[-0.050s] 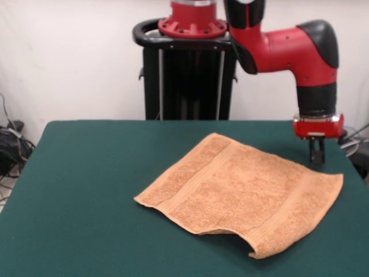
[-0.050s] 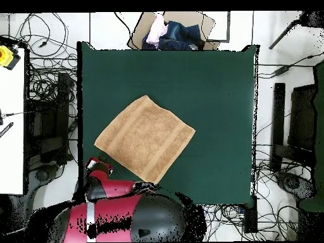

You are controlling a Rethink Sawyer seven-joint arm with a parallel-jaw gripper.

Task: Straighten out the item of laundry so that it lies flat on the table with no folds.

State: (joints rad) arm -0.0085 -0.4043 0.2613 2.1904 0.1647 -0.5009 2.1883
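The orange-tan terry cloth towel point(image 1: 242, 193) lies spread open, turned like a diamond, on the large dark green felt-topped table point(image 1: 86, 190), right of centre in the front view; woven bands cross it, and its near edge lifts slightly

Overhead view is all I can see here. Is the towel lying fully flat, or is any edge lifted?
Observer: Not fully. From the front, the towel has its camera-side corner humped up off the table, with a shadowed gap beneath.
Operator: How high is the pincer?
Observer: The pincer hangs low, pointing down at a slight tilt by the towel's far edge. It does not touch the cloth.
Operator: Any other wrinkles?
Observer: No. The rest looks flat from the front.
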